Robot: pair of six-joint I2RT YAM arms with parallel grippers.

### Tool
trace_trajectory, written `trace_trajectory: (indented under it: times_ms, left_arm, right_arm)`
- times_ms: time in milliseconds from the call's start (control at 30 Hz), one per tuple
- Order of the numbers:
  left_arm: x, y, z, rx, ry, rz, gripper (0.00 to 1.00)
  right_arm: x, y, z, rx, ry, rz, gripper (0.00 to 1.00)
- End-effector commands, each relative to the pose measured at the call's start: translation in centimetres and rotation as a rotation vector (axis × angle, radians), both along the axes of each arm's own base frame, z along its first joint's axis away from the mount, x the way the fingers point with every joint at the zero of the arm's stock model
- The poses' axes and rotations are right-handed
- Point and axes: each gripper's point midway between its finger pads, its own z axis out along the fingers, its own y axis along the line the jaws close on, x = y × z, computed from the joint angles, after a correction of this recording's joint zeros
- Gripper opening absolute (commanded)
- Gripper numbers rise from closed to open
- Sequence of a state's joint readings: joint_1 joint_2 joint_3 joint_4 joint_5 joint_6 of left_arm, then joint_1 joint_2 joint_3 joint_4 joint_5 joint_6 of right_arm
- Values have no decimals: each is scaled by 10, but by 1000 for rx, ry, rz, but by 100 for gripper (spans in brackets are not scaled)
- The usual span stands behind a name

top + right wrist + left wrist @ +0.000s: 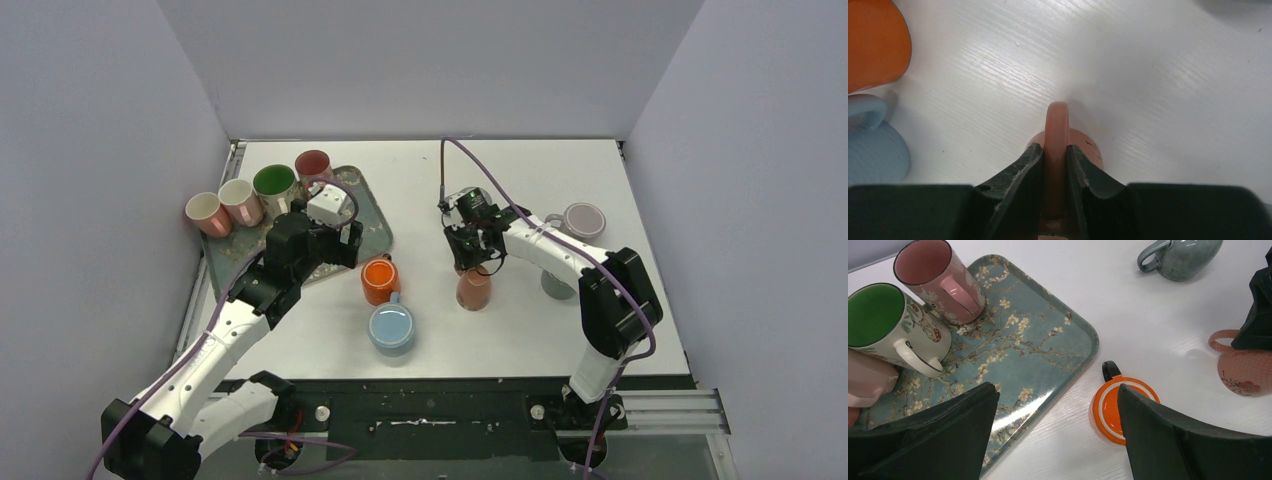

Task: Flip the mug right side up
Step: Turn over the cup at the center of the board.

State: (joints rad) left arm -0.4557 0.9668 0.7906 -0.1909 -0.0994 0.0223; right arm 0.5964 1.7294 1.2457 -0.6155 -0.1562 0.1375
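Observation:
A salmon-pink mug (473,290) with a flower print is at the table's middle. My right gripper (470,262) is shut on its handle (1057,125), one finger on each side (1054,150). I cannot tell which end of this mug is up. It also shows at the right in the left wrist view (1245,375). An orange mug (380,280) stands bottom up beside the tray (1108,412). My left gripper (347,248) is open and empty (1058,390), above the tray's edge and the orange mug.
A floral tray (375,215) at the left holds a green-lined mug (273,183) and a pink mug (313,165); two more mugs (225,207) are at its left edge. A light blue mug (391,328) is near the front. A grey mug (555,285) and a mauve mug (583,220) are at the right.

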Motion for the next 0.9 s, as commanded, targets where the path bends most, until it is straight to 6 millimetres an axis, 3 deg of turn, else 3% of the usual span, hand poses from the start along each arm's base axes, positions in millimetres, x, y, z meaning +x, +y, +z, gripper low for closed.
trace_trajectory:
  times_ms: [0,67,133,233,367,567,700,867]
  left_arm:
    - [7,1,19,-71,-42,52,91]
    - [5,-6,22,-134,-21,49,97]
    - [3,-13,25,-214,7,52,97]
    - [0,-24,28,-318,80,63,97]
    - [-13,-52,36,-355,127,-104,97]
    - [-29,-72,50,-347,75,-303,95]
    - [-16,-67,63,-491,155,-133,86]
    - [-21,-87,60,-577,397,-115,80]
  right_arm:
    - [1,18,4,77,-46,48,0]
    - [0,24,6,104,-85,75,0]
    - [2,33,16,136,-164,107,0]
    - [8,47,43,212,-318,129,0]
    - [15,59,79,340,-441,115,0]
    - [15,57,101,429,-559,109,0]
    - [22,52,124,544,-776,65,0]
    - [17,48,148,550,-983,96,0]
